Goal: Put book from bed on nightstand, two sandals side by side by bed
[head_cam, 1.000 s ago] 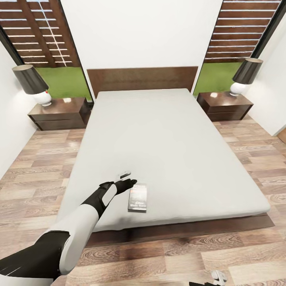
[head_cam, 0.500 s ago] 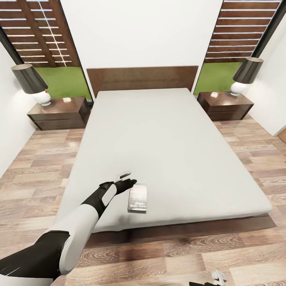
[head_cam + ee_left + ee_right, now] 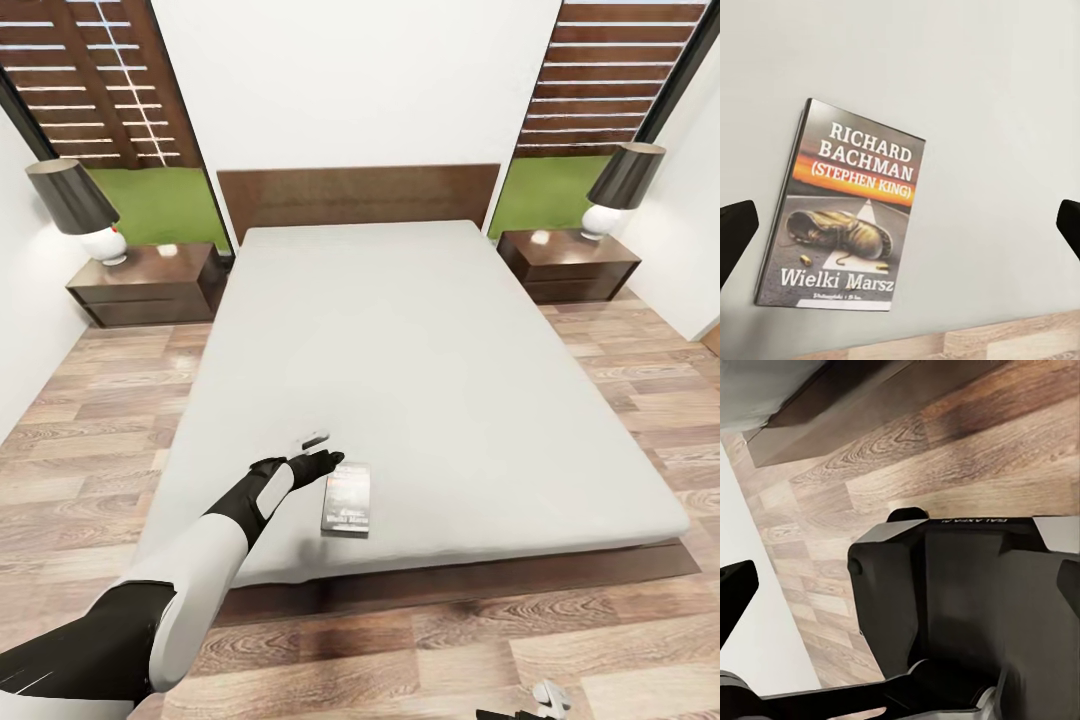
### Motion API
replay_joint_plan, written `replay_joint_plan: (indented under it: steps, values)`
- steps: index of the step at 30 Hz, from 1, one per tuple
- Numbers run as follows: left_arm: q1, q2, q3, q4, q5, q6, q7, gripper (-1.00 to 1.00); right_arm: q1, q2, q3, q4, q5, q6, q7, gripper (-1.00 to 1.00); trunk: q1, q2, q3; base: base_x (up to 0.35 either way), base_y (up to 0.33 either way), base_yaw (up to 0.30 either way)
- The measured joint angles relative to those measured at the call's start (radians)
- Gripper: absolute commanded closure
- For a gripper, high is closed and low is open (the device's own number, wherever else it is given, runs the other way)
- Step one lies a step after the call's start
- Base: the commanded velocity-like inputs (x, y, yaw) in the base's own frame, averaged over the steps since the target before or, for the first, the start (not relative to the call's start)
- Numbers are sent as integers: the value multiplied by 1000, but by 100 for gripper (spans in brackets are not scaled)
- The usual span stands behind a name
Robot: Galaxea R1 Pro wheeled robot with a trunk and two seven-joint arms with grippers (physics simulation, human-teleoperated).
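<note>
one thin, light book [image 3: 347, 499] lies flat near the foot edge of the bed [image 3: 420, 340], just beside the left gripper [image 3: 318, 452] with its jaws wide apart; i think it bends easily, so pinch its long edge

The left arm [image 3: 190, 575] has a glossy white shell over its forearm, black at the elbor joint and black again at the wrist, where a white panel is inset. Its gripper [image 3: 318, 450] carries two black fingers. The right gripper's [image 3: 900, 585] fingertips are matt black; below them sits the dark grey, boxy base [image 3: 967, 607] with faint lettering along its far edge.
</note>
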Motion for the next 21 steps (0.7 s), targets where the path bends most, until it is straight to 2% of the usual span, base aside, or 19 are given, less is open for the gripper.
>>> replay_joint_plan:
  steps: [21]
  values:
    - [0, 0, 0, 0, 1, 0, 0, -100, 0, 0, 0, 0, 0, 0, 0, -100, 81, -147, -66, 0, 0, 0]
